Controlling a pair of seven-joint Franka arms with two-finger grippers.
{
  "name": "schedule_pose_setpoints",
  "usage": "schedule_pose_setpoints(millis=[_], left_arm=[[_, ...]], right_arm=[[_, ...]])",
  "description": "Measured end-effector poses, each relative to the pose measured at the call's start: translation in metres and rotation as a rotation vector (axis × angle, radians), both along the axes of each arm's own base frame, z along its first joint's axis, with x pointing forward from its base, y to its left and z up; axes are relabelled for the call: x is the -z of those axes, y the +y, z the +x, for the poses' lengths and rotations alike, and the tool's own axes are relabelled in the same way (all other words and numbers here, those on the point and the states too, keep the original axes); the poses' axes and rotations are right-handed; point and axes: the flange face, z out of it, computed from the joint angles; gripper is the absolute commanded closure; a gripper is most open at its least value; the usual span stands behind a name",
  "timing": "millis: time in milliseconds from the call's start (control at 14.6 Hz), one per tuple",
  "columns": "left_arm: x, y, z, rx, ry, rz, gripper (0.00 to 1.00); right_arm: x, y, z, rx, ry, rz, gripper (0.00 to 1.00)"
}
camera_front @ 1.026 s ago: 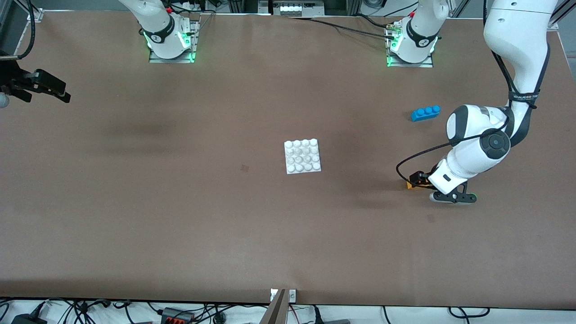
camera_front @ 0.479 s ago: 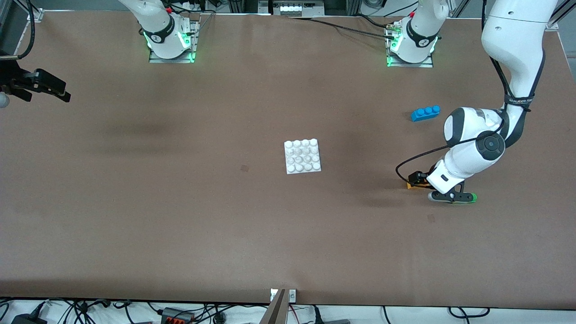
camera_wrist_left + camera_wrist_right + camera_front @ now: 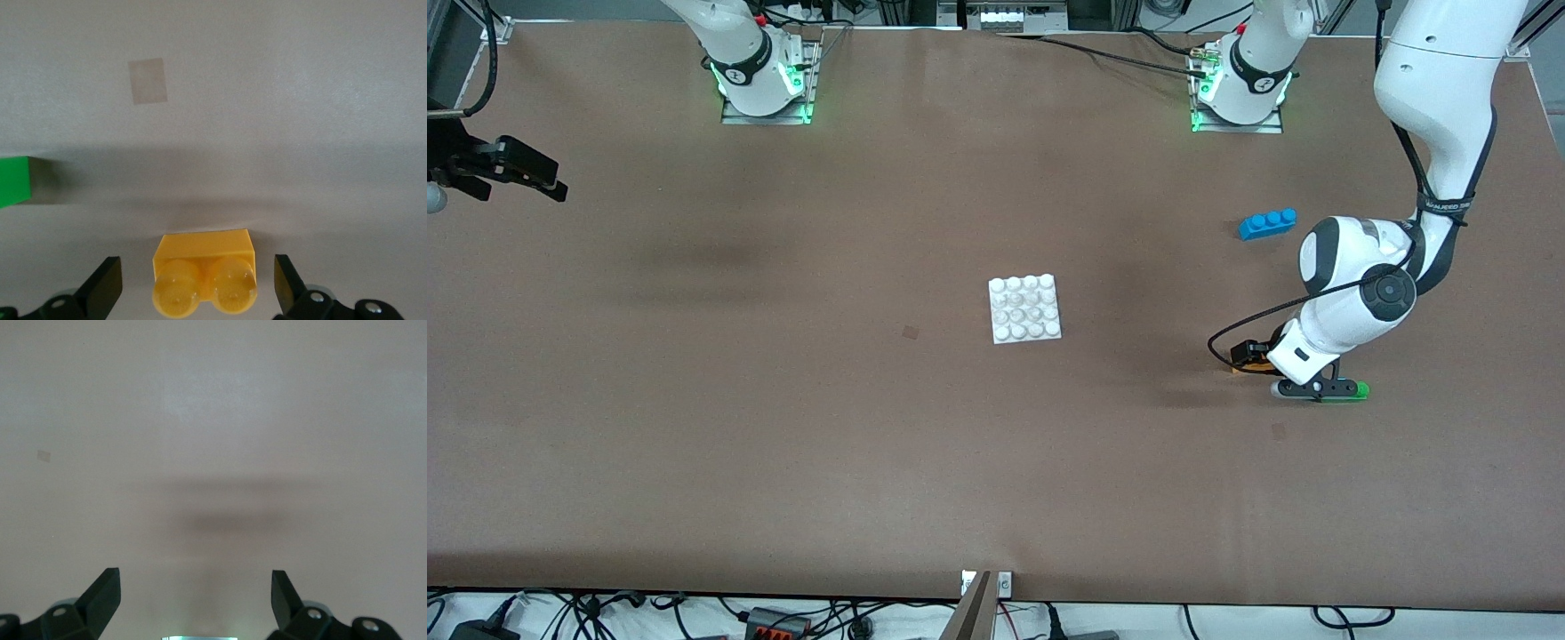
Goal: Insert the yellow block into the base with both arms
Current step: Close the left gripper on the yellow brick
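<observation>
1. My left gripper (image 3: 198, 287) is down low at the left arm's end of the table (image 3: 783, 427), its fingers (image 3: 103, 287) spread wide with a gap on each side of the yellow block (image 3: 204, 272); they straddle it without touching and hold nothing.
2. The yellow block sits on the table between those fingers, studs up. In the front view only a sliver of it (image 3: 1256, 365) shows beside my left wrist.
3. The green brick (image 3: 1357, 389) lies just beside the yellow block, a little nearer to the front camera and half hidden under my left hand; the left wrist view catches one corner of it (image 3: 13, 180).
4. The base (image 3: 1025, 308) lies flat near the middle of the table, studs up, well apart from the yellow block and toward the right arm's end from it.
5. The blue brick (image 3: 1267, 222) rests farther from the front camera than the yellow block, on the left arm's end.
6. My right gripper (image 3: 195, 603) waits over the edge of the table at the right arm's end, fingers wide apart and holding nothing; only bare tabletop shows under it.
</observation>
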Motion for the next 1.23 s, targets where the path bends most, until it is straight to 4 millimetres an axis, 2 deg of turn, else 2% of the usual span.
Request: schedule_pose_setpoints(millis=[684, 957, 1231], left_arm=[[0.006, 0.000, -0.002, -0.008, 0.010, 0.000, 0.01], [0.014, 0.001, -0.004, -0.010, 0.023, 0.000, 0.10], [0.018, 0.000, -0.004, -0.009, 0.026, -0.001, 0.24]], right_arm=[[0.001, 0.001, -0.002, -0.002, 0.018, 0.001, 0.00], [0.001, 0.004, -0.002, -0.007, 0.018, 0.001, 0.00], [0.001, 0.004, -0.002, -0.007, 0.018, 0.001, 0.00]])
